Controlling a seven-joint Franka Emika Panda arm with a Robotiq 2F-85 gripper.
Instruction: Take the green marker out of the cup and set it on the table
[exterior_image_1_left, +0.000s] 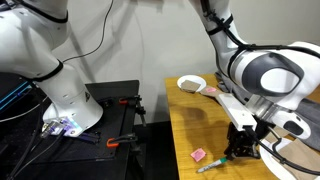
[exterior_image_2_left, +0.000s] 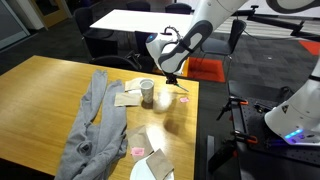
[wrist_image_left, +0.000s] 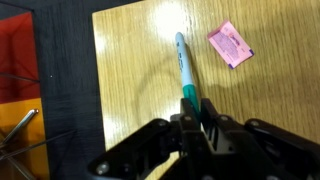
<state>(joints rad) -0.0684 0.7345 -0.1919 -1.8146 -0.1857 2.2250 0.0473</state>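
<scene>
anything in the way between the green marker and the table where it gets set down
Nothing visible. In the wrist view the green marker juts from the gripper over bare table; the pink scrap lies off to one side, apart from it.

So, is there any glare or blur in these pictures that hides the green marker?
Wrist view: a glare patch whitens the table near the green marker, yet the marker reads clearly; the gripper is dark and blurred. In an exterior view the marker is only a tiny green streak.

Cup (exterior_image_2_left: 147, 92) beside grey cloth (exterior_image_2_left: 95, 125)
</scene>
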